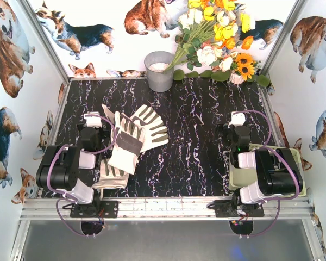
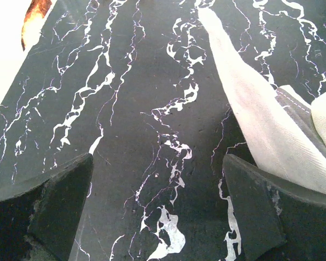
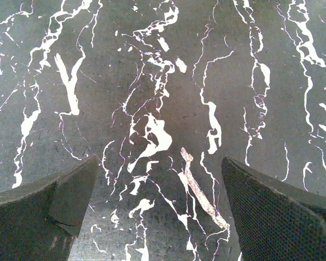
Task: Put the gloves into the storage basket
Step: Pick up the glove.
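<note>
The gloves [image 1: 129, 142] lie heaped toward nine o'clock on the table [image 1: 206, 125], light and limp I'd judge, best pinched at a wide cuff; the basket [image 1: 296, 161] sits at four o'clock, half hidden under the right arm [image 1: 271, 174]. The left gripper [image 2: 157, 161] and right gripper [image 3: 160, 161] both stand wide apart, empty. Only the top view shows heap and basket; the left wrist view catches glove cloth [image 2: 261, 125] at two o'clock.

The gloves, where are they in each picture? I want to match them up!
Top external: the gloves lie in a pile left of the middle.
Left wrist: one cream glove runs down the right side.
Right wrist: no gloves in it.
Shared landmark: the black tabletop with white veins shows in all three views.
</note>
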